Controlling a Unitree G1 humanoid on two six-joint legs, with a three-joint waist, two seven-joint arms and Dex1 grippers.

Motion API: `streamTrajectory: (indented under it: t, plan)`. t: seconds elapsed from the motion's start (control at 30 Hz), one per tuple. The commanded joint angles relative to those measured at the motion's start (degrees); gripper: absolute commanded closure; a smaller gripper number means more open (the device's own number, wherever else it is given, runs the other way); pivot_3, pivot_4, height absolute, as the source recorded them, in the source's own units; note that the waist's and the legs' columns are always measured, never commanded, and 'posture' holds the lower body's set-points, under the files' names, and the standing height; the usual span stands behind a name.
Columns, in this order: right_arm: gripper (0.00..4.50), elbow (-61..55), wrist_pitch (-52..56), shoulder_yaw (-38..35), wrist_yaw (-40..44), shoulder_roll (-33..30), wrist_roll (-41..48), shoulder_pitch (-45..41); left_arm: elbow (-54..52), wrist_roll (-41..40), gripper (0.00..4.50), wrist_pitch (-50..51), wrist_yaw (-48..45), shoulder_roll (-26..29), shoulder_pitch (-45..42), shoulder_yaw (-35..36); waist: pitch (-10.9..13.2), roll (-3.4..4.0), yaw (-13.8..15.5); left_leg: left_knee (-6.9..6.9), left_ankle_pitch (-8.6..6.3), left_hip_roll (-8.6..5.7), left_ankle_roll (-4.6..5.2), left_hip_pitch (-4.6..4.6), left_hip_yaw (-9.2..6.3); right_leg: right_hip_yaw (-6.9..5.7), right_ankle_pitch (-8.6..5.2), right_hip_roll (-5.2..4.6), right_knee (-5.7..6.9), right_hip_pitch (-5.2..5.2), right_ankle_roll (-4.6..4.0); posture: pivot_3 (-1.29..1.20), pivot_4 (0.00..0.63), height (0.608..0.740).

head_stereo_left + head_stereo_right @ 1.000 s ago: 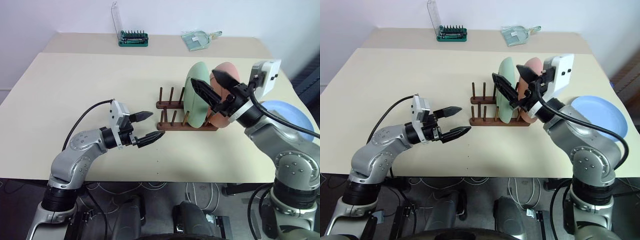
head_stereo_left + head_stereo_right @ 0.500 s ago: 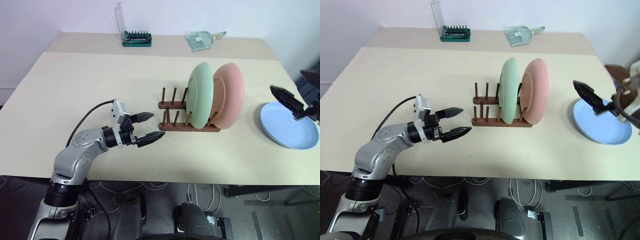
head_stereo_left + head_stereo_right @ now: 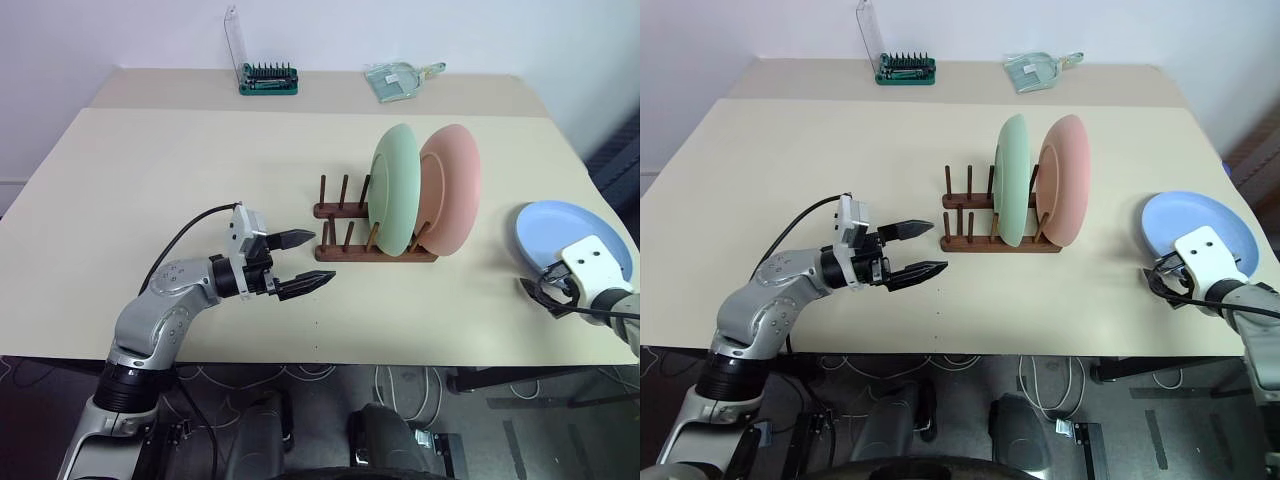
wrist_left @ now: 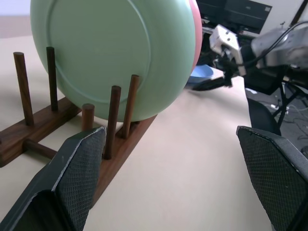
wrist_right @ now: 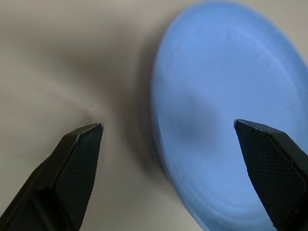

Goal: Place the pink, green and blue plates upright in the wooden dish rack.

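Note:
The green plate (image 3: pixel 397 188) and pink plate (image 3: pixel 455 188) stand upright side by side at the right end of the wooden dish rack (image 3: pixel 340 228). To the right of them the blue plate (image 3: pixel 560 235) lies flat on the table. My right gripper (image 3: pixel 540 293) hovers low at that plate's near-left rim, open, with the plate (image 5: pixel 226 96) ahead between its fingertips and nothing held. Left of the rack my left gripper (image 3: pixel 326 259) stands open and empty, pointing at the rack's pegs (image 4: pixel 113 118).
A green bit-set case (image 3: pixel 267 78) with a clear lid and a small translucent green dustpan with a brush lie at the table's far edge. The blue plate sits close to the table's right edge. Bare tabletop (image 3: pixel 150 180) stretches to the left.
My right arm has swung away from the rack, to the right and down, to the blue plate's near rim. The left gripper has stayed where it was.

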Motion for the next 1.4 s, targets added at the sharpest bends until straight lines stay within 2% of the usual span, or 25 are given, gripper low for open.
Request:
streamTrajectory:
  t: [0.03,0.27,0.53,0.67,0.8,0.9,1.03,1.1,1.27,1.4]
  plan:
    - [0.89,4.5,-2.6,0.77,-0.86,0.92,-2.46,-2.26,-2.84,-0.41,0.0,-0.5,0.58,0.57,0.53,1.24,0.0,0.0,0.07,0.02,0.0,0.0,0.0,0.0,0.0,0.0,0.0,0.0,0.01,0.01,0.0,0.0,0.15,0.732]
    - [4.43,5.27,-4.6,1.37,-1.44,1.53,-4.34,-3.61,-3.37,-0.91,0.0,0.13,1.55,0.85,0.74,1.7,-0.01,0.02,0.19,0.03,0.0,-0.01,0.0,0.0,-0.01,-0.01,0.0,-0.02,0.0,0.04,0.01,0.0,0.15,0.732]
    - [4.48,-2.52,-4.01,-3.0,-10.66,0.82,-8.94,-8.49,-2.0,-0.58,0.0,-0.67,0.59,0.63,0.47,1.29,0.02,0.27,-0.07,0.05,0.0,0.0,-0.01,0.01,0.0,0.0,0.0,-0.01,0.05,0.01,0.0,0.0,0.15,0.732]
    - [4.48,-12.16,-7.1,-5.08,-12.42,0.47,-8.23,-16.46,-1.4,-0.42,0.0,-1.18,-0.21,0.48,0.65,1.02,0.06,0.61,-0.17,0.04,0.02,0.0,-0.03,0.0,0.02,0.0,0.0,0.0,0.08,-0.05,0.0,0.0,0.15,0.732]
    - [4.48,-20.3,-7.09,-2.93,-10.04,1.35,-4.87,-28.16,-0.97,-0.15,0.0,-1.5,-0.74,0.18,0.65,0.71,0.06,0.64,0.06,-0.02,0.05,0.02,-0.09,0.0,0.0,0.0,0.0,0.05,0.09,-0.09,0.0,0.0,0.15,0.732]
    - [4.48,-26.22,-5.14,-0.94,-6.27,4.54,2.0,-33.57,-1.1,-0.08,0.0,-1.6,-0.79,0.04,0.83,0.66,0.06,0.59,0.22,-0.03,0.05,0.01,-0.09,-0.02,-0.02,0.0,0.0,0.03,0.04,-0.05,0.0,0.0,0.15,0.732]
    - [4.48,-36.46,4.63,2.39,-5.13,14.22,20.03,-39.76,-1.67,-0.21,0.0,-1.48,-0.06,-0.04,1.57,1.05,0.06,0.58,0.08,-0.01,0.04,0.01,-0.07,-0.03,-0.03,0.0,0.0,-0.02,0.04,-0.03,-0.01,0.0,0.15,0.732]
    - [4.48,-40.37,9.8,4.37,-8.06,21.71,31.35,-40.83,-1.94,-0.12,0.0,-1.69,0.65,-0.1,2.07,1.44,0.06,0.58,-0.13,-0.02,0.04,0.03,-0.07,-0.03,-0.05,0.01,0.0,-0.03,0.13,-0.06,-0.01,0.0,0.15,0.732]
    - [4.48,-42.74,16.64,7.69,-17.95,35.86,49.27,-38.24,-0.69,0.73,0.0,-3.36,1.67,0.82,2.6,3.34,0.01,0.5,0.05,-0.03,0.02,0.04,-0.03,-0.06,-0.09,-0.02,0.0,-0.05,0.14,-0.07,-0.02,0.0,0.15,0.732]
    - [4.48,-42.89,19.76,9.37,-24.76,40.8,57.46,-34.99,0.94,1.82,0.0,-4.66,1.76,2.03,2.96,4.52,0.0,0.47,0.03,-0.01,-0.03,-0.01,0.06,-0.08,-0.08,-0.02,0.0,-0.09,0.13,-0.08,-0.02,0.0,0.15,0.732]
